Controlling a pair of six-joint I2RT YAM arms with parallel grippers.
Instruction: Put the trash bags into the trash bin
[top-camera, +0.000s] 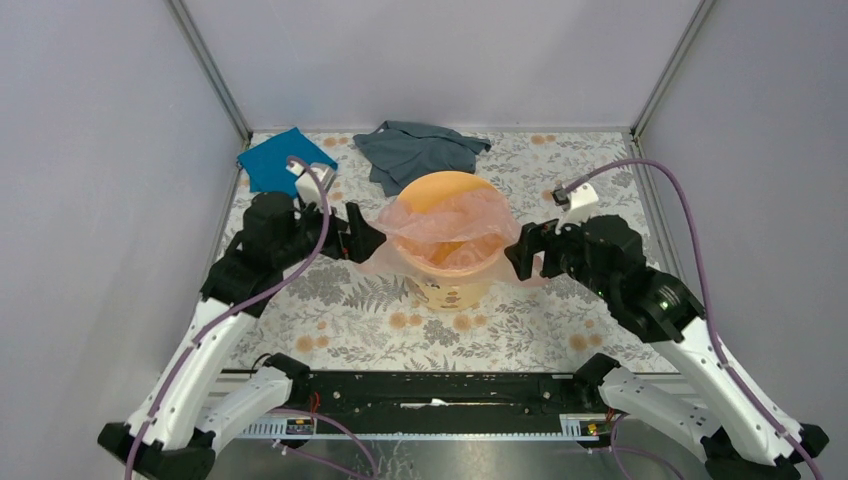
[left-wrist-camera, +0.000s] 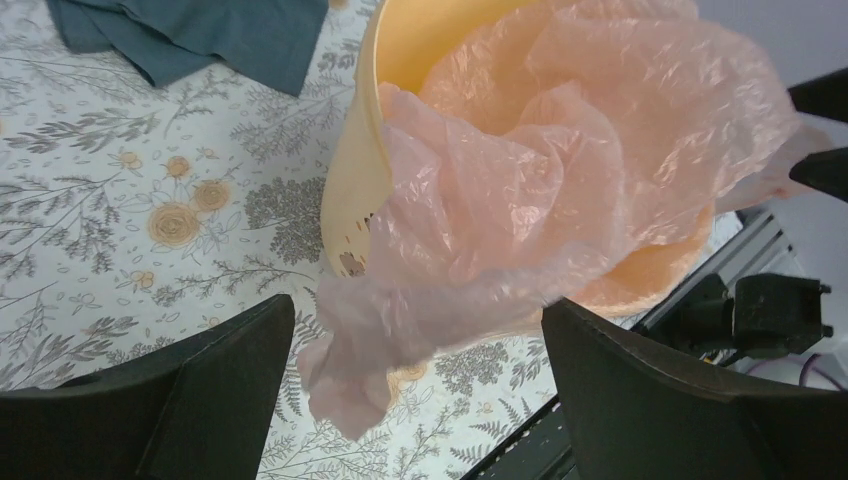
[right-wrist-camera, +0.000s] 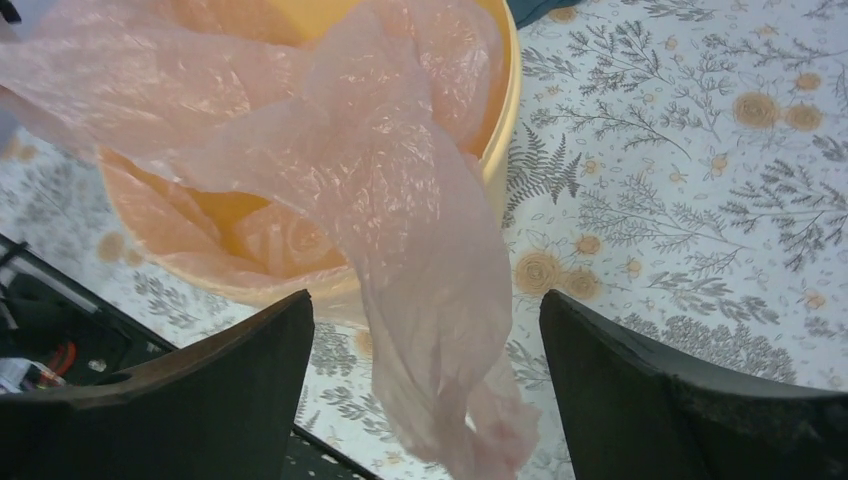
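Note:
The trash bin (top-camera: 455, 292), a yellow-orange bucket, stands upright mid-table. The trash bag (top-camera: 447, 225), thin wrinkled pale pink film, lies across its mouth, partly sunk inside, with an end spilling over the rim on each side. My left gripper (top-camera: 365, 238) sits open at the bin's left. In the left wrist view a bag (left-wrist-camera: 520, 190) corner hangs loose between the spread jaws of the gripper (left-wrist-camera: 415, 310), beside the bin wall (left-wrist-camera: 355, 190). My right gripper (top-camera: 522, 255) is open at the bin's right. The bag's (right-wrist-camera: 400, 200) other end dangles between its wide jaws (right-wrist-camera: 425, 300), below the rim (right-wrist-camera: 505, 130).
A teal cloth (top-camera: 283, 158) lies at the back left and a grey cloth (top-camera: 420, 150) behind the bin. Grey enclosure walls stand close on three sides. A black rail (top-camera: 430, 390) runs along the near edge between the arm bases.

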